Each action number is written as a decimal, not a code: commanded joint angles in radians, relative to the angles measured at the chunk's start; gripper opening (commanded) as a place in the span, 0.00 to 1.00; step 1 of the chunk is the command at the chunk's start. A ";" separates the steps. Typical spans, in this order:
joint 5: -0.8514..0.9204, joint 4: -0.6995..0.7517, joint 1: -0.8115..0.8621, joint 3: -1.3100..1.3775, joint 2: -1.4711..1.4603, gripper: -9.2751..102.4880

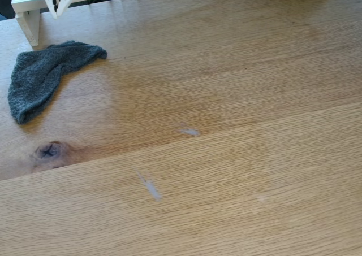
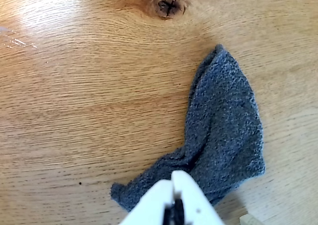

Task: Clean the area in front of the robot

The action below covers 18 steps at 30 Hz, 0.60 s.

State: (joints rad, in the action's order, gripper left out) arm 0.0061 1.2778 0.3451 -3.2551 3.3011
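Across the light oak tabletop (image 1: 237, 98), pale grey smears (image 1: 150, 187) and one dark knot (image 1: 48, 151).

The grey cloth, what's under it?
The grey cloth lies flat on the oak tabletop; bare wood shows all around it. Whether any smear sits beneath cannot be seen, since the cloth covers that patch.

Likely a home: a warm oak bench (image 1: 237, 86) with plank seams and 1 dark knot (image 1: 48, 151), a grey terry cloth (image 1: 42, 75) near that knot, a white wooden shelf (image 1: 28, 13) beyond the cloth.
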 commanded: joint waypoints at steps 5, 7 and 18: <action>-0.018 -0.009 -0.009 -0.097 0.005 0.08; -0.023 -0.009 -0.005 -0.097 0.005 0.08; 0.092 -0.071 -0.247 -0.094 0.005 0.08</action>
State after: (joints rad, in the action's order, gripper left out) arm 0.0568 1.2548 0.2316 -3.2551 3.3011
